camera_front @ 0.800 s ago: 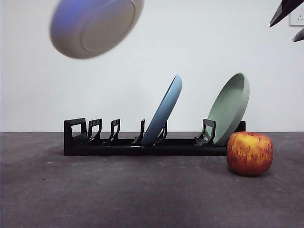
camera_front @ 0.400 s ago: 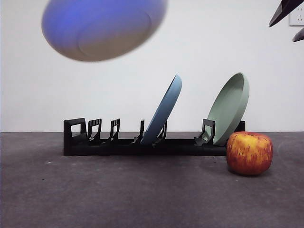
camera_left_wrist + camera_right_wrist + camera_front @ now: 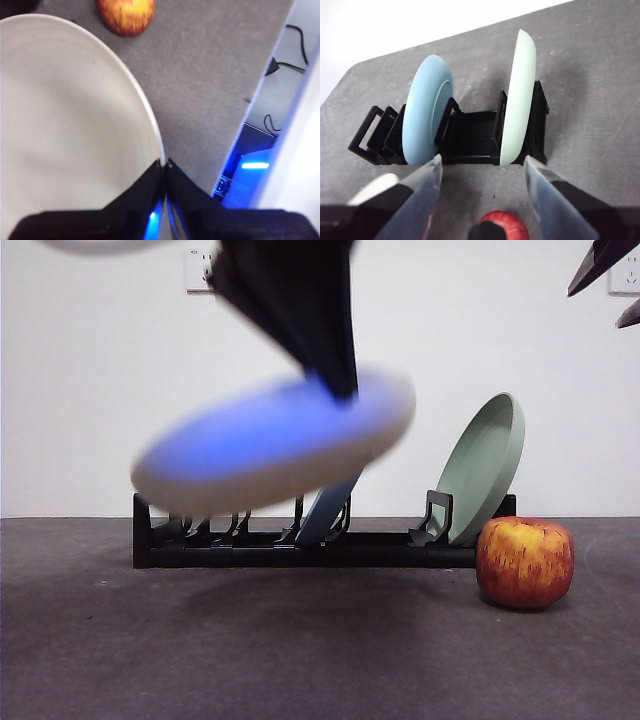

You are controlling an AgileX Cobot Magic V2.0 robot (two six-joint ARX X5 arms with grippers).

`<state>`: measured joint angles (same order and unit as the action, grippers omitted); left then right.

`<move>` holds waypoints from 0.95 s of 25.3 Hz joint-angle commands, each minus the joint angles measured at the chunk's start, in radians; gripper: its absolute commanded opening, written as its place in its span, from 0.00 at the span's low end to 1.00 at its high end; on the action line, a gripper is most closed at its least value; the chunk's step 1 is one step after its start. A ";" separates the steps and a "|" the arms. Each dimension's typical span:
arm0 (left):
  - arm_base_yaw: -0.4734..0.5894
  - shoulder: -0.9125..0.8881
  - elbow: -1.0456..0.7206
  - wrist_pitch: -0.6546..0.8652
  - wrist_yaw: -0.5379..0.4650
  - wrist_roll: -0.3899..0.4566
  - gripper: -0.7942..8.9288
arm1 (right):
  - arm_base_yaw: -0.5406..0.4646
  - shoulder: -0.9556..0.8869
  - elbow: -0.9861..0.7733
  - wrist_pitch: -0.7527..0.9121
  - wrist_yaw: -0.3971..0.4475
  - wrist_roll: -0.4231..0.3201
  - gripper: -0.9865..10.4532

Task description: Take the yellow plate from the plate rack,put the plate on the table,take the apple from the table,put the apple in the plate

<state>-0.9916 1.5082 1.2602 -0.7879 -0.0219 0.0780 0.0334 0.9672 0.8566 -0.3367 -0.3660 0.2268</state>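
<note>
Left gripper (image 3: 164,167) pinched tight on the rim of the yellow plate (image 3: 65,130), jaws pressed together with only the rim's thickness between them. In the front view, left gripper (image 3: 338,380) down from the top edge as a big dark shape, clamped to the plate's (image 3: 270,440) higher edge. Plate carried in the air above the desk (image 3: 300,660), in front of the plate rack (image 3: 300,550) and clear of it, blurred, nearly flat, tilted with the gripped side high and the far side low, wide face roughly level, long axis running along the rack. Open desk below and in front of the plate, bare grey surface out to the near edge.

Apple (image 3: 525,562) on the desk just beside the rack's end, near the sage green plate (image 3: 483,468), well apart from the carried plate; seen also from the left wrist (image 3: 125,15) beyond the plate's rim. Light blue plate (image 3: 426,110) and sage green plate upright and leaning in their slots, a gap between them.

Right gripper (image 3: 482,172) spread wide, holding nothing, above the apple (image 3: 504,225) and facing the rack (image 3: 470,132); in the front view only black tips at the top corner.
</note>
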 commanded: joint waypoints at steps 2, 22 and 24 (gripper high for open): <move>-0.002 0.072 -0.039 0.066 -0.048 0.009 0.07 | 0.002 0.002 0.005 0.006 0.001 -0.008 0.33; 0.009 0.261 -0.037 0.105 -0.048 0.002 0.45 | 0.043 0.002 0.008 -0.041 -0.002 -0.066 0.38; 0.011 0.248 -0.035 0.105 -0.049 -0.028 0.45 | 0.061 0.002 0.014 -0.055 -0.002 -0.080 0.49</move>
<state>-0.9844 1.7641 1.2289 -0.6853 -0.0715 0.0891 0.0864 0.9672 0.8593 -0.3939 -0.3668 0.1715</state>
